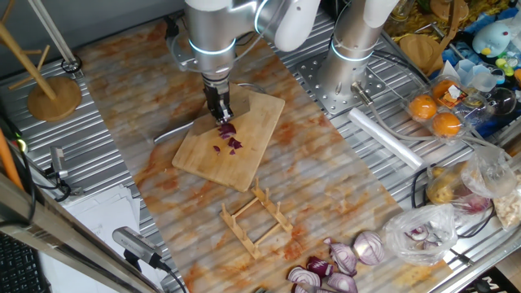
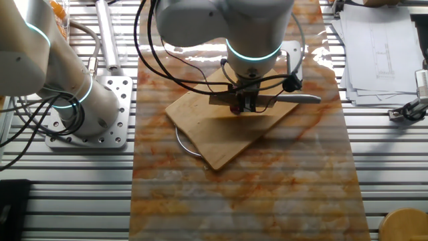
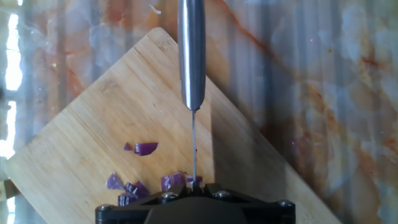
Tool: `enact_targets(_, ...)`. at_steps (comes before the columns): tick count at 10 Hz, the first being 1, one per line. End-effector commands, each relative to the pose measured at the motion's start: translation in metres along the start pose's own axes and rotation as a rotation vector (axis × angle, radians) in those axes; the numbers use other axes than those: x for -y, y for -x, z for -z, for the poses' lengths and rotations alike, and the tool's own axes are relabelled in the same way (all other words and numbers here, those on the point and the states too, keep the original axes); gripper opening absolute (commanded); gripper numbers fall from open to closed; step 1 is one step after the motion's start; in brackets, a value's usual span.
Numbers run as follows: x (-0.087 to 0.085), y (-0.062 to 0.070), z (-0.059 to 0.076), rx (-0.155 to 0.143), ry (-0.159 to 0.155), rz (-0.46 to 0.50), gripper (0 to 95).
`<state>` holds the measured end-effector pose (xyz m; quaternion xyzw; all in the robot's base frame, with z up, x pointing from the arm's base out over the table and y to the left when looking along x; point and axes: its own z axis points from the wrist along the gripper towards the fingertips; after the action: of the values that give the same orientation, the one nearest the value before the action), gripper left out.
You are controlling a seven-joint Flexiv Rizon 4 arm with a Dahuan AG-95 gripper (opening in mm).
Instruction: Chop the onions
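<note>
Nearest you, in the hand view, the gripper (image 3: 194, 202) has its jaws closed on the knife (image 3: 192, 56), handle pointing away up the frame and the thin blade seen edge-on, coming down among the onions (image 3: 146, 148): a small cluster of dark purple pieces on the cutting board (image 3: 93, 124), most bunched right under the jaws, one lying a little apart toward the board's middle. Expect these pieces to handle as light, slick and loose; they will likely skid or cling to the blade rather than stay put, so you do not take hold of them at all (the knife does the work), and short vertical strokes should scatter them less than a drag. In one fixed view the onions (image 1: 229, 138) sit near the board's middle, just below the gripper (image 1: 218, 110), with bare wood between them and the board's near corner, so there is room to work toward that side. Beyond the board's edges the marbled tabletop (image 1: 342, 171) lies open on most sides, but a curved metal wire (image 2: 187, 144) pokes out from under the board. Farther out stand a wooden rack (image 1: 256, 220), halved red onions (image 1: 342, 264) and, farthest, a second arm's base (image 1: 350, 73), all well apart from the cutting.
</note>
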<state>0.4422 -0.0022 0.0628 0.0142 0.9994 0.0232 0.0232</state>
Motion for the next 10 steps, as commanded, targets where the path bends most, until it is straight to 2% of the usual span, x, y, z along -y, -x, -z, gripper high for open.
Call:
enact_targets(1, 0.000, 0.000, -0.001, 0.003, 0.002, -0.002, 0.0)
enact_targets(4, 0.002, 0.003, -0.021, 0.035, -0.001, -0.007, 0.0)
enact_targets(7, 0.001, 0.006, -0.021, 0.027, 0.003, -0.011, 0.0)
enact_targets(9, 0.002, 0.007, -0.025, 0.038, -0.003, -0.007, 0.0)
enact_targets(10, 0.002, 0.007, -0.022, 0.030, 0.003, 0.002, 0.0)
